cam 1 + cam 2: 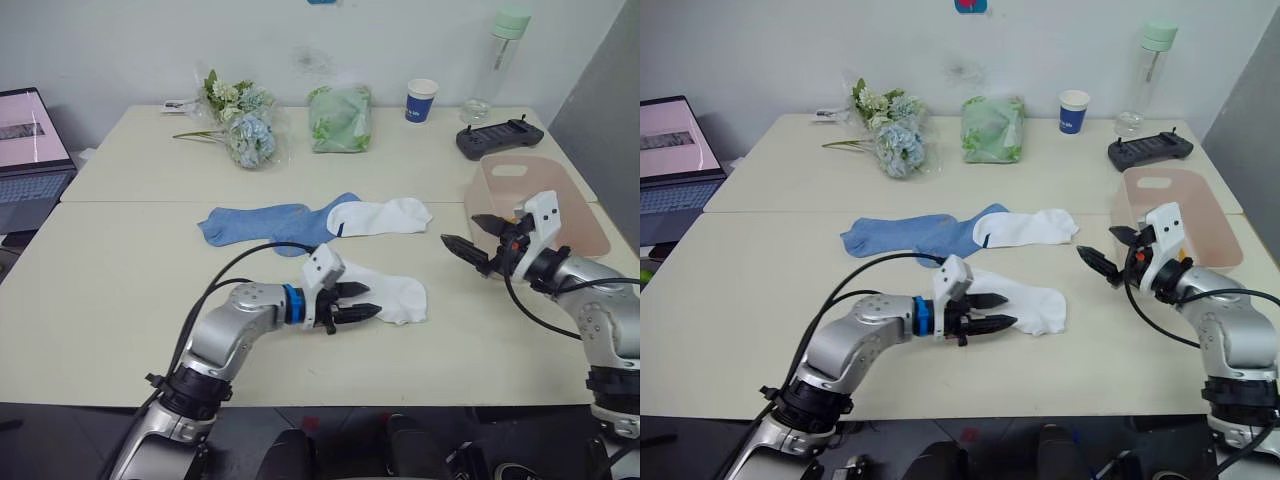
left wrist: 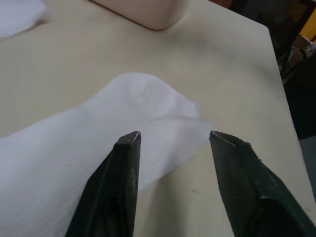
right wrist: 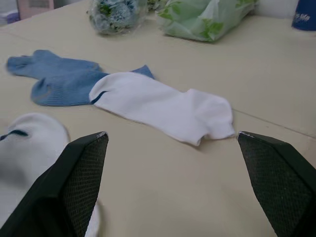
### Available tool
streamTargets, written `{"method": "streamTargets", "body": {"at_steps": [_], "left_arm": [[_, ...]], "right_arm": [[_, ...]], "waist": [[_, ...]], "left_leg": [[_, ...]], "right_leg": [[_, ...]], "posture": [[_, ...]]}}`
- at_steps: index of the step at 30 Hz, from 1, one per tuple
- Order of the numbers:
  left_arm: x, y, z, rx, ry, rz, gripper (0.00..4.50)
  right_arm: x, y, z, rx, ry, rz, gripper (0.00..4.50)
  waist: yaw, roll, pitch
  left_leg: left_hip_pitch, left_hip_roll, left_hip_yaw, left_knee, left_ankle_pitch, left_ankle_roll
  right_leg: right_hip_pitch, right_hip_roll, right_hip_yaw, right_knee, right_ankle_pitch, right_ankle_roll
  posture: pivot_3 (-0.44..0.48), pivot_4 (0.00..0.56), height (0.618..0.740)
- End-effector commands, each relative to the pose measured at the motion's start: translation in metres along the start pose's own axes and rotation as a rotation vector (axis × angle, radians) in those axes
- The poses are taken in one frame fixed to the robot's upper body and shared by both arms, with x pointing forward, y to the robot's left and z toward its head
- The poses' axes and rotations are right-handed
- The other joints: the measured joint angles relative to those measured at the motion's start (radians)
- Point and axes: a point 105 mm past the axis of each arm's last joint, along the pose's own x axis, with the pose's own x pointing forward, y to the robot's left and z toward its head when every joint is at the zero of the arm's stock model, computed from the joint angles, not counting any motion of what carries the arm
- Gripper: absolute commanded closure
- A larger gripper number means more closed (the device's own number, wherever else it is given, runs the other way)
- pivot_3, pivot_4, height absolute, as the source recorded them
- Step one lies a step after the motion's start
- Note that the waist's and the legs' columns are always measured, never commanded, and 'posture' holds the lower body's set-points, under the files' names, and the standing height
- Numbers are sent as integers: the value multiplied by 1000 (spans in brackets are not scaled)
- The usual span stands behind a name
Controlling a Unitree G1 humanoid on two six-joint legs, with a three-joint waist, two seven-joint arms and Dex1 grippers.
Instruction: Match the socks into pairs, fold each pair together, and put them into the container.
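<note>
lying flat near the table's [image 1: 120, 300] front edge is 1 white sock [image 1: 395, 293], and the left gripper [image 1: 352, 303] sits over its near end with both fingers spread, their tips just above the fabric in the left wrist view. at 12 o'clock from that sock, mid-table, a second white sock [image 1: 380, 216] overlaps the end of the blue socks [image 1: 262, 224], which stretch toward 9 o'clock. the container [image 1: 540, 205] stands at 3 o'clock from the second white sock, near the table's right edge. the right gripper [image 1: 472, 234] hovers just in front of the container, fingers wide apart and holding nothing, aimed toward 9 o'clock at the socks. along the far edge, from 11 to 1 o'clock, stand a flower bunch [image 1: 240, 125], a green bundle [image 1: 340, 117], a cup [image 1: 421, 100], a bottle [image 1: 497, 62] and a black controller [image 1: 500, 138]. a laptop [image 1: 30, 160] sits at 10 o'clock, off the table's left end.
</note>
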Motion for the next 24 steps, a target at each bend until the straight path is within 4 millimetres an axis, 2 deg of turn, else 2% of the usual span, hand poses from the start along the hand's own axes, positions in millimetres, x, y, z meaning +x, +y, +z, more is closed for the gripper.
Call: {"method": "streamTargets", "body": {"at_steps": [1,2,5,7,11,15,17,18,19,24], "left_arm": [[-26,26,20,4,-81,157,827],[-33,30,18,6,-80,179,492],[-61,56,2,46,-10,325,492],[-72,70,-8,61,28,403,492],[-69,78,-13,33,16,425,492],[-59,74,-20,32,30,390,492],[-57,73,-22,27,32,379,877],[-54,72,-24,28,39,366,1015],[-52,72,-25,29,45,357,1283],[-47,70,-28,45,61,335,2780]], "right_arm": [[-14,20,-5,138,66,112,0],[-17,25,-9,164,96,127,0],[-21,39,-28,201,169,118,0],[-19,49,-43,167,218,104,0],[-16,59,-68,111,302,82,0],[-13,60,-78,120,328,58,0],[-12,62,-81,124,337,65,0],[-10,64,-83,121,339,75,391],[-9,65,-85,119,340,81,579],[-1,68,-85,73,320,95,2280]], "waist": [[1,0,0],[1,0,0],[0,0,0],[-1,0,0],[4,0,0],[4,0,0],[4,0,0],[4,0,0],[3,0,0],[1,-1,0]], "left_leg": [[0,0,0,0,0,0],[0,0,-1,0,0,0],[0,0,0,0,0,0],[0,0,0,-1,0,1],[0,0,0,1,0,1],[-1,0,0,1,0,0],[0,0,-1,1,0,0],[0,0,-1,0,0,0],[0,0,-1,0,0,0],[0,0,-1,0,0,0]], "right_leg": [[0,0,0,0,0,0],[0,0,-1,0,0,0],[0,0,0,0,0,0],[0,0,0,0,0,0],[0,0,0,0,0,0],[0,0,0,-1,0,0],[0,0,-1,0,0,0],[0,0,-1,0,0,0],[0,0,-1,0,0,0],[0,0,-1,0,0,0]], "posture": [[0,150,740],[0,150,740],[0,150,740],[0,150,740],[0,150,740],[0,150,740],[0,150,740],[0,150,740],[0,150,740],[0,150,740]]}}
